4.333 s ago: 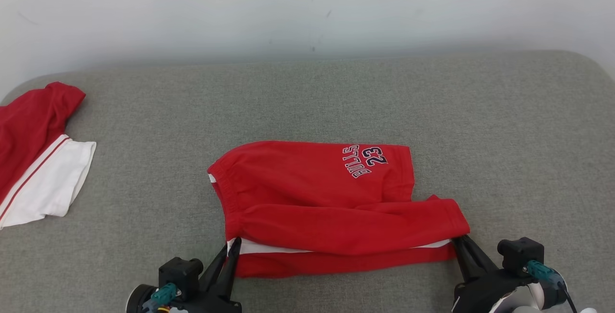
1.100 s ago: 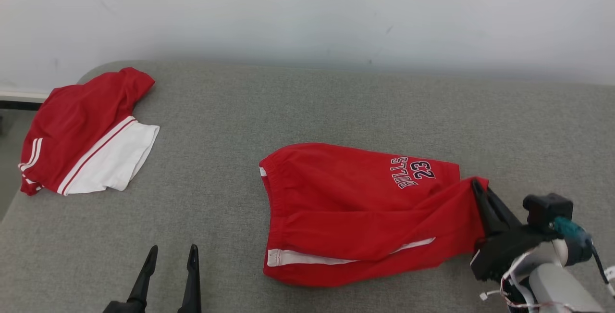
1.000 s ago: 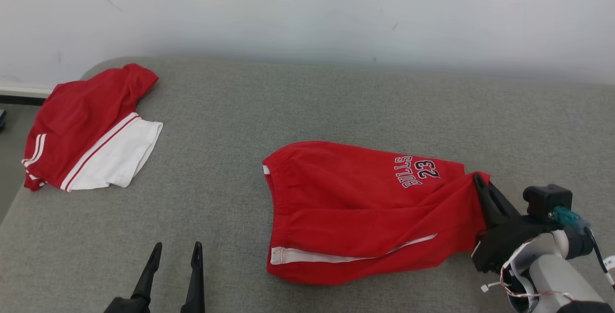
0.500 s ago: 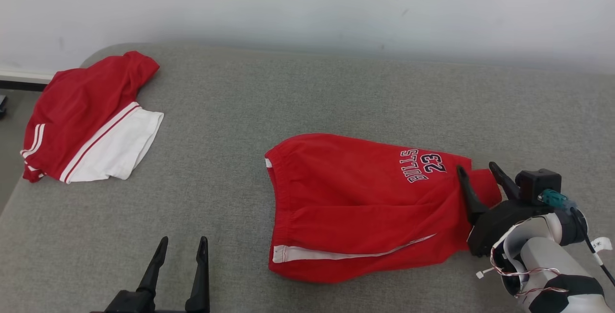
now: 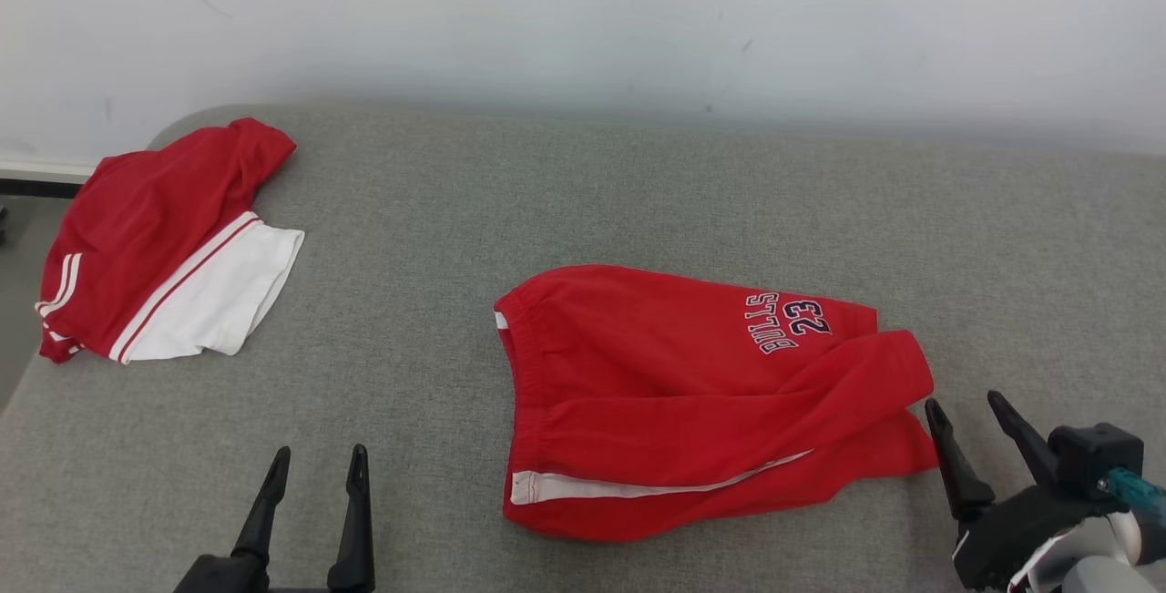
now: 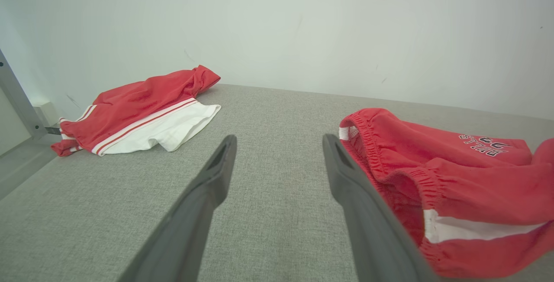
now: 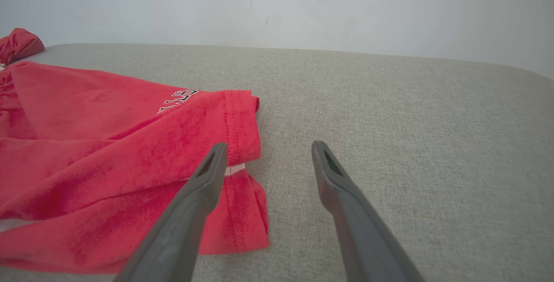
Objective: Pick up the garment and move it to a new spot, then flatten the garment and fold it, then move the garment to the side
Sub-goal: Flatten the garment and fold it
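Note:
The garment (image 5: 692, 402), red shorts with a white side stripe and "BULLS 23" lettering, lies folded on the grey cushioned surface (image 5: 583, 210), right of centre. My right gripper (image 5: 964, 403) stands open just off the leg-hem end of the garment (image 7: 130, 165), nothing between its fingers. At the lower left of the head view my left gripper (image 5: 315, 454) is open and empty, well left of the waistband; in its wrist view the garment (image 6: 441, 173) lies to the right of the left gripper (image 6: 279, 137).
A second red and white garment (image 5: 155, 242) lies folded at the surface's far left corner, also in the left wrist view (image 6: 138, 108). A pale wall (image 5: 583, 19) rises behind. Bare grey surface lies right of the shorts and between the two garments.
My right gripper has opened, let go of the shorts' leg end and drawn back toward me. The leg end now lies rumpled on the surface. The camera shifted slightly.

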Robot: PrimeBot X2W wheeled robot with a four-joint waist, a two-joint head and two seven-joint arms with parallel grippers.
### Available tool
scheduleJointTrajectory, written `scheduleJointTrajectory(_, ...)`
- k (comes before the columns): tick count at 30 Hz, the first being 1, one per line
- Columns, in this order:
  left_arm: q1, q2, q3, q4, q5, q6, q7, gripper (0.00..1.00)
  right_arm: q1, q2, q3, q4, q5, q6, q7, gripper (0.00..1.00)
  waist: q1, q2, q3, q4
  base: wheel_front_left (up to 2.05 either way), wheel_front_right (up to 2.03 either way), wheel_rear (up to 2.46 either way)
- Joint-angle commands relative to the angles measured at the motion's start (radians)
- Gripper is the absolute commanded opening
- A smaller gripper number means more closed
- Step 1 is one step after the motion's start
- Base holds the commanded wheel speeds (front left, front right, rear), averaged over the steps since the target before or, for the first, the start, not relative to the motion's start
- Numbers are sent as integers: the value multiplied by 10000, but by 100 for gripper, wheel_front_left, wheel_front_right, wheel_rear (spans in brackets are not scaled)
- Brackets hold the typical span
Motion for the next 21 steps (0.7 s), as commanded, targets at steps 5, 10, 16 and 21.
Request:
scheduleJointTrajectory(5, 153, -12, 136, -94, 101, -40, -32, 100, 614, -132, -81, -558, -95, 10, 38, 100, 0, 0, 19, -50, 0, 0, 0)
scheduleJointTrajectory(10, 90, -12, 49, -10, 120, -47, -32, 100, 722, -15, 3, -535, -89, 10, 285, 100, 0, 0, -1, 80, 0, 0, 0)
scheduleJointTrajectory(16, 108, -12, 44, -26, 88, -55, -32, 100, 919, 63, 101, -407, -156, 10, 279, 100, 0, 0, 33, 252, 0, 0, 0)
scheduleJointTrajectory(21, 64, -12, 56, -23, 52, -57, -32, 100, 589, 244, 238, -108, -268, 10, 359, 100, 0, 0, 149, 254, 0, 0, 0)
